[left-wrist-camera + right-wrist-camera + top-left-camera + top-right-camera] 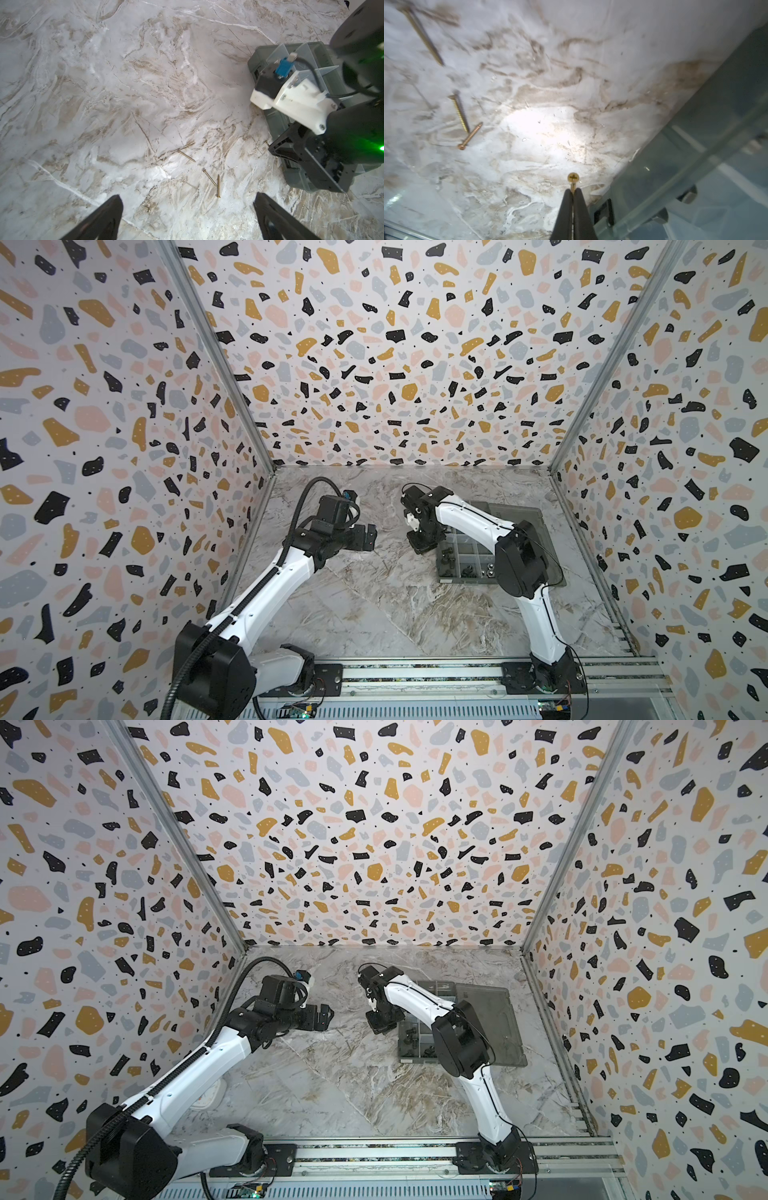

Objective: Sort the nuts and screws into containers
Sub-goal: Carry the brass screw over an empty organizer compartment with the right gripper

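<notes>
**Right gripper.** A brass screw is being gripped by the right gripper. The jaws are being held closed on the shank just under the head. The cross-slotted head is being presented beyond the fingertips, and the long axis appears to be running in line with the fingers. The screw is being held clear of the desk.

**Box.** The organiser box is being recorded right of centre in both top views. The right gripper is being held just beside its left wall, at mid-frame and outside the containers.

**Coming move.** This relation is judged decisive. The containers are lying to the right of the gripper in frame, so a short carry over the near wall is being called for. The right arm is much the nearer to the box.

**Left gripper.** The left gripper is being held wide open and empty above the desk, left of centre in the top views.

**Loose items.** Three further brass screws are being noted flat on the desk between the two grippers, apart from the box.
</notes>
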Controlling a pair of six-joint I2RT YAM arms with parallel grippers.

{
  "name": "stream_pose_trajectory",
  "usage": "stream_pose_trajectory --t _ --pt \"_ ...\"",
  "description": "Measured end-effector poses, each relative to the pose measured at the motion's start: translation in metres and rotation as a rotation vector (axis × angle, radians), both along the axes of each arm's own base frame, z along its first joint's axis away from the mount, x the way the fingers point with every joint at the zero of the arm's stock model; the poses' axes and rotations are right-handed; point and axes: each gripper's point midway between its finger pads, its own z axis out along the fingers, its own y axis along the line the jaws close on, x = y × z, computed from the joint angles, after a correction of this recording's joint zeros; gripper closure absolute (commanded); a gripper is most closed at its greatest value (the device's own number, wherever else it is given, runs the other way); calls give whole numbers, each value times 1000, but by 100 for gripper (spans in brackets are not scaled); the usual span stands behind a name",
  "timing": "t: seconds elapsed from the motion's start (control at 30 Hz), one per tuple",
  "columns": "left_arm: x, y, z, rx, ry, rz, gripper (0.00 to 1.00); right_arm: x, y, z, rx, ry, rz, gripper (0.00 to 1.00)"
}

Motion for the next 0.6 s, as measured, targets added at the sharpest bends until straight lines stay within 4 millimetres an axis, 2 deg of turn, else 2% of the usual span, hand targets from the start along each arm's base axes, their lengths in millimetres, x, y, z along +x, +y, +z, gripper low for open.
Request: stream_pose_trajectory --t 0.17,0.4,0.6 --pt "2 -1 0 2 4 0 0 11 -7 8 10 -11 -26 100" --pt "13 -5 5 2 2 -2 0 25 -32 8 -6 0 -81 100" --pt "23 -12 8 -11 5 -15 0 33 -59 26 -1 -33 -134 100"
